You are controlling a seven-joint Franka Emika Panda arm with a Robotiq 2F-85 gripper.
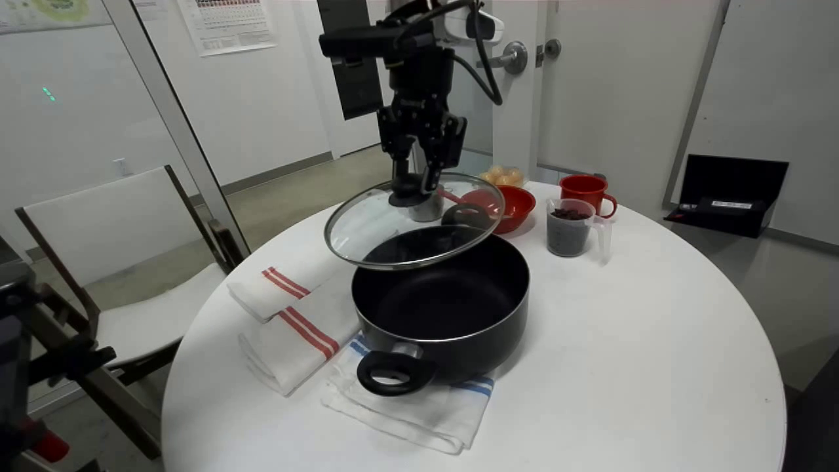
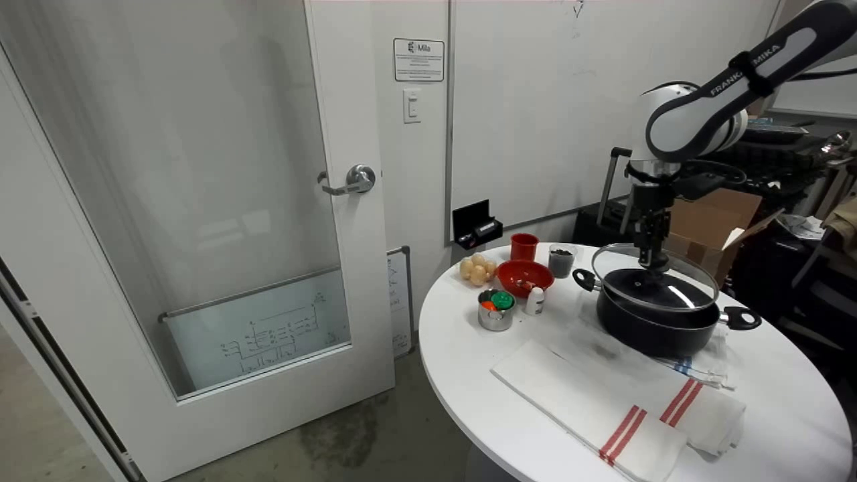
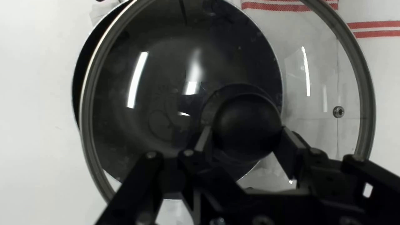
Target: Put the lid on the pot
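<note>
Gripper (image 3: 247,140) is pinching the lid (image 1: 367,229) by its knob (image 3: 247,123); lid's right underneath, tilted over the pot (image 1: 452,314).

A whiteboard (image 2: 535,120) hangs on the wall (image 2: 415,174) near a glazed door (image 2: 221,214).

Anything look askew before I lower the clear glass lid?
Yes: the round clear glass lid looks off-centre over the wide black pot, overhanging on the side of the red-striped white towels. Lowered straight down, it likely won't seat.
</note>
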